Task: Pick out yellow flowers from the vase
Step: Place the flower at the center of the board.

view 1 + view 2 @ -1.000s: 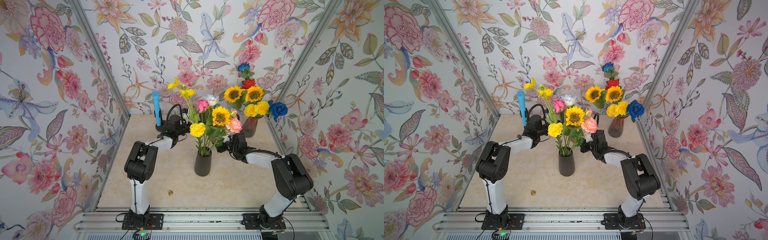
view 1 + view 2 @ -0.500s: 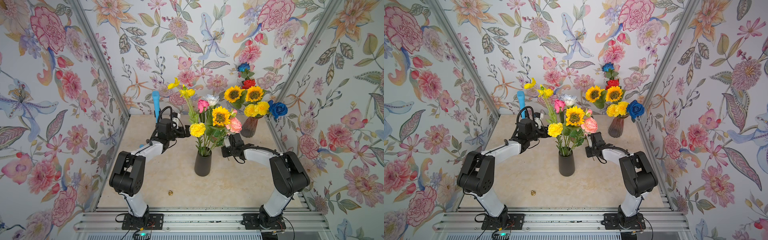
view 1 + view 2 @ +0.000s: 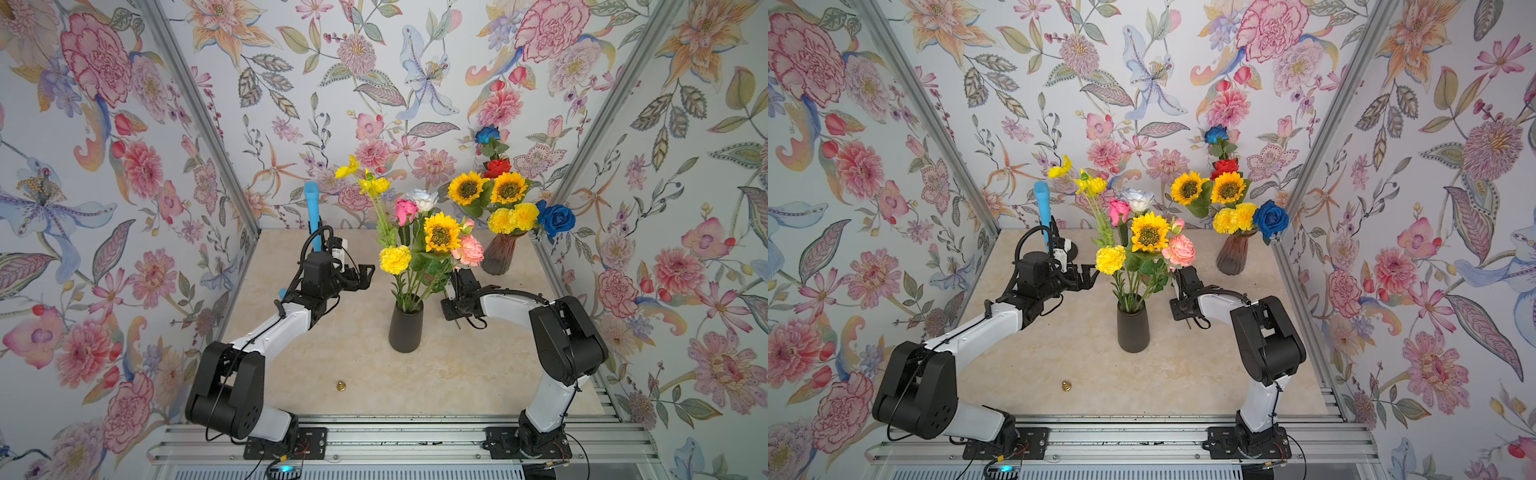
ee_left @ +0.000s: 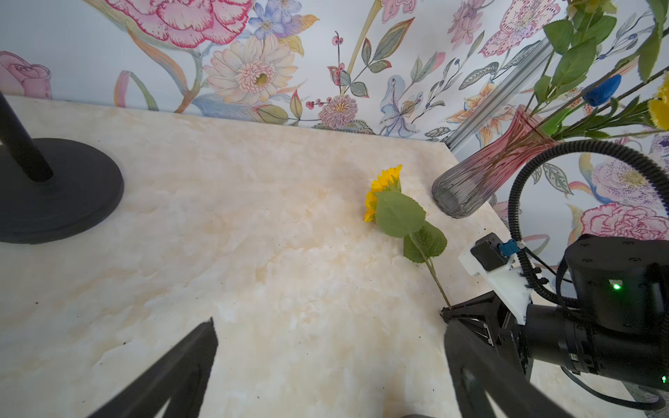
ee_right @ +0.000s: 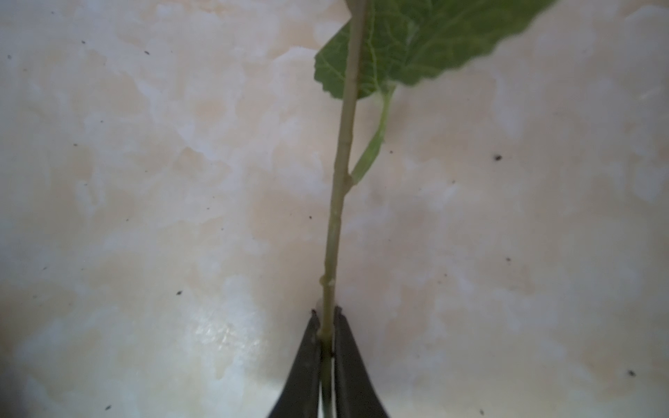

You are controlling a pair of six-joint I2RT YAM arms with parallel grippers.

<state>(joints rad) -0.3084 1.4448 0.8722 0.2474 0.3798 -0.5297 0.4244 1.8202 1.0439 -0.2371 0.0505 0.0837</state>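
One sunflower (image 4: 398,217) lies flat on table (image 4: 217,217) beside glass vase (image 4: 488,177); right gripper (image 5: 327,325) pinched on its bare stem tip, left gripper (image 4: 330,325) spread wide, empty. Probably light and wiry (petals crush easily): grip low on stem.

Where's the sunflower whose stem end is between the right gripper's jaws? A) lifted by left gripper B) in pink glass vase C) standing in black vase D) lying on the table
D: the left wrist view shows the sunflower lying flat on the table, stem end at the right gripper.
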